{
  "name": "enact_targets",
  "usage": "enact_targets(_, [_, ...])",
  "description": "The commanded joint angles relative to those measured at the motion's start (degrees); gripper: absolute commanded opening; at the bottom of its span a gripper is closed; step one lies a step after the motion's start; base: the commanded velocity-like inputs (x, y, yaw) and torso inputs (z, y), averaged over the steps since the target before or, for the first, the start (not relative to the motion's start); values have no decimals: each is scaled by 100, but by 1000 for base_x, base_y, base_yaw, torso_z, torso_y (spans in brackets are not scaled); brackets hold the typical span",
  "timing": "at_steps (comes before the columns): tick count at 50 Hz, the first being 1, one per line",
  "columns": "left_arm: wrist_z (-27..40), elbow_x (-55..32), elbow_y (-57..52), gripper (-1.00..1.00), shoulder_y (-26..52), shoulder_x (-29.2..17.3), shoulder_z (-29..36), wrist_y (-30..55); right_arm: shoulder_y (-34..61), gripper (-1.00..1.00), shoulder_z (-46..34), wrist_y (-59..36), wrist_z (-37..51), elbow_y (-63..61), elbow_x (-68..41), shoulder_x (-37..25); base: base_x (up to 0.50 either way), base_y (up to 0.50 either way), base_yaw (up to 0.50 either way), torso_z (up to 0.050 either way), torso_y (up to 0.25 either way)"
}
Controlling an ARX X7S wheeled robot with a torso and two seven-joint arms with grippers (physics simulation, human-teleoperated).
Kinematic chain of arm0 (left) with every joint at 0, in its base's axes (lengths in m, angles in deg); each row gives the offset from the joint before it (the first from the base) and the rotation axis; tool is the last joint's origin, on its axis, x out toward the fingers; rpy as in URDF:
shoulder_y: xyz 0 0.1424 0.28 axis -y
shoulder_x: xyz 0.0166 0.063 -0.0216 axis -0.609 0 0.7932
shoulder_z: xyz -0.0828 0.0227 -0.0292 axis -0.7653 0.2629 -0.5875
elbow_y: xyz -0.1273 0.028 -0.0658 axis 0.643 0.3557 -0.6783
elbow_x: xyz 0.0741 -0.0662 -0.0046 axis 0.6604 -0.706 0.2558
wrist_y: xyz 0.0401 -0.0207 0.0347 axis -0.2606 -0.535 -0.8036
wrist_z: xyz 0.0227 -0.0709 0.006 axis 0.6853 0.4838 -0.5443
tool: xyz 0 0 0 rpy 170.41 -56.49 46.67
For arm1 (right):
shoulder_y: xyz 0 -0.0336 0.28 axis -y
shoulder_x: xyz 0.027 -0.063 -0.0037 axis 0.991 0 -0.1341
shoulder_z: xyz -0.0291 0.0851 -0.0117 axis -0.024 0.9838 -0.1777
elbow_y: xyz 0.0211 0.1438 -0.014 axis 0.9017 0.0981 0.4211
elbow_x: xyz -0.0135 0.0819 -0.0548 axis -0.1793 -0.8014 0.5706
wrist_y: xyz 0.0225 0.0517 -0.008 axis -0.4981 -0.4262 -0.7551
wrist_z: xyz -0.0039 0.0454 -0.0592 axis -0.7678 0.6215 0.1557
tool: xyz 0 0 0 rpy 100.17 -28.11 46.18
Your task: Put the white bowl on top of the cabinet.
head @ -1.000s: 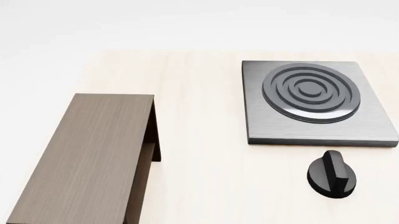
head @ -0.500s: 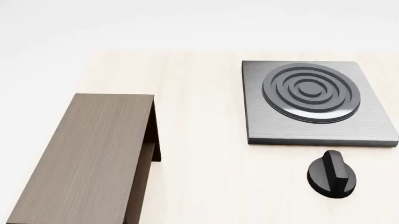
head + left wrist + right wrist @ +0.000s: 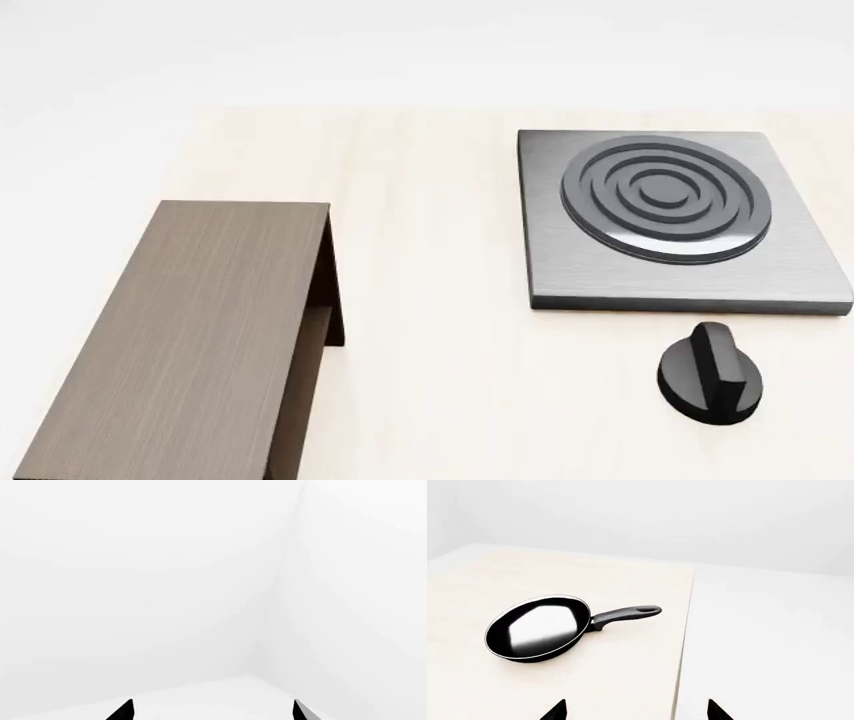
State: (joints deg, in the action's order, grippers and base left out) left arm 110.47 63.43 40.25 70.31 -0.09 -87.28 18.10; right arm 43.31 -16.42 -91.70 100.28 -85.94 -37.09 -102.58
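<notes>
Cabinet (image 3: 187, 330) sits at the head view's lower left on the pale counter (image 3: 427, 200): long, low, dark brown wood grain, flat top bare, shelf edge showing inside; white bowl not in any view; no readable writing anywhere. Grey stove plate (image 3: 561, 270) w/ ringed burner at right, black knob (image 3: 711, 373) just in front. Right wrist view: black frying pan (image 3: 539, 627) on counter; right gripper (image 3: 636, 711) tips wide apart, holding nothing. Left gripper (image 3: 212, 711) same, facing white walls.

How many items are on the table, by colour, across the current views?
Dark brown: 1, the long wood-grain cabinet
Grey: 1, the square metal stove plate with ringed burner
Black: 2, the round control knob and the glossy frying pan
White: 0, no white bowl shows in any view
Total: 4
</notes>
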Motion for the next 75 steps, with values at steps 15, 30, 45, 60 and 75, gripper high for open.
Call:
enact_targets(15, [38,-3,6,100,-16,-33,56,-40,-40,100,275,-121,-34,223,-11,25,0,0,0,0,0])
enact_targets(30, [66,-11,19,100,-24,-60,67,-53,-36,100,397,-376,-228,253,-172,90,0,0,0,0,0])
enact_targets(45, [104,-34,-3,100,-17,-80,84,-25,-47,100,467,-388,-245,390,-196,168,0,0,0,0,0])
enact_targets(60, [131,-61,-10,100,-2,-113,101,7,-105,100,497,-354,-339,546,-266,242,0,0,0,0,0])
enact_targets(75, [198,-102,-108,100,58,-165,135,180,-125,100,449,-396,-589,577,-469,279,0,0,0,0,0])
